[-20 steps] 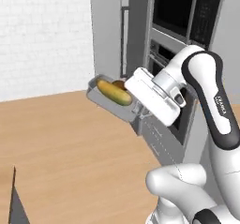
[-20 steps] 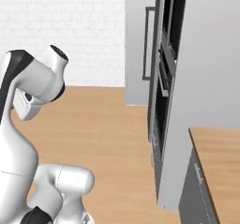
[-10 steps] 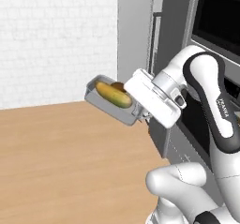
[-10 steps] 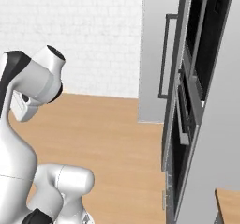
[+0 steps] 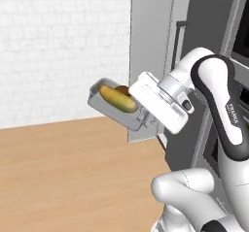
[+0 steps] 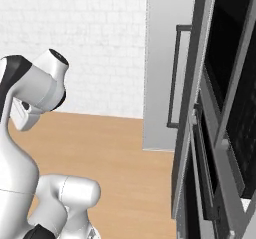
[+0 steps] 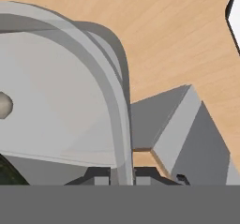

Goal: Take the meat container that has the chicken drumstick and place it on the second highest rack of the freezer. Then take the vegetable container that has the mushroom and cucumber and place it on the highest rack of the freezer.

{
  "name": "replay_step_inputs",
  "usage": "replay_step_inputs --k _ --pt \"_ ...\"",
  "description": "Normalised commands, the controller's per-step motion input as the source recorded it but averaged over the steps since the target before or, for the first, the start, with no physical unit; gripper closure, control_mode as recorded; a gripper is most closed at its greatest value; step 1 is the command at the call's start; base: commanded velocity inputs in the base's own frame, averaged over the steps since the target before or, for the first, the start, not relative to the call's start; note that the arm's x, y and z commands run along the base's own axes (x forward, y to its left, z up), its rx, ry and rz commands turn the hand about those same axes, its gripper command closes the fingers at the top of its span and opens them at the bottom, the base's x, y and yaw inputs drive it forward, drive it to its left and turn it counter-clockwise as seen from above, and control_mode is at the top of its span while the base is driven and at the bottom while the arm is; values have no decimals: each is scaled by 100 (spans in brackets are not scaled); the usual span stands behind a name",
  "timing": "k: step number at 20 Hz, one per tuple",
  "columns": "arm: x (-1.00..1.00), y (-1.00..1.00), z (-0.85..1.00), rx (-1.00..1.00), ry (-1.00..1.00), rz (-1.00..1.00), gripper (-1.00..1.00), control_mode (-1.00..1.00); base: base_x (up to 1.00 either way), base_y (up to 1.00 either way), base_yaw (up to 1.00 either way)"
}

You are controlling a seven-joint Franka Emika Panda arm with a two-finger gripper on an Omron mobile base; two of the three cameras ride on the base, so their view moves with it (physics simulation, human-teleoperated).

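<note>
Hand view: the gripper (image 7: 123,178) is pinching the thin rim of the vegetable container (image 7: 61,101), the two dark tips pressing against either side of the wall at the bottom of the frame. The grip is narrow and sitting on one edge only.

Left base view: the container (image 5: 116,113) is riding in the air at the end of the hand, tilted, with the cucumber (image 5: 117,98) lying along it and the mushroom (image 5: 123,90) tucked just behind, partly hidden. Both are sitting inside the tray, well above the floor.

Risk, as a judgement: with a one-edge hold and a tilted tray, a quick swing or base turn could be rolling the cucumber out or twisting the tray in the jaws. The rim is smooth, so slipping is plausible. Clipping the grey door edge on approach is another hazard.

Beyond the tray, the wooden floor (image 5: 63,168) is running to a white brick wall (image 5: 58,51). The tall grey freezer door (image 6: 167,63) with its black bar handle (image 6: 173,78) is standing ahead; dark oven fronts (image 6: 225,133) are lining the right side.
</note>
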Motion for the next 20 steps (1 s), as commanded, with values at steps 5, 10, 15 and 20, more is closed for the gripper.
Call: replay_step_inputs --k 5,10,15,20 --pt "0 0 0 0 0 0 100 100 100 36 -10" --pt "0 0 0 0 0 0 100 100 100 43 -15" --pt "0 0 0 0 0 0 100 100 100 49 -35" --pt "0 0 0 0 0 0 100 100 99 72 -60"
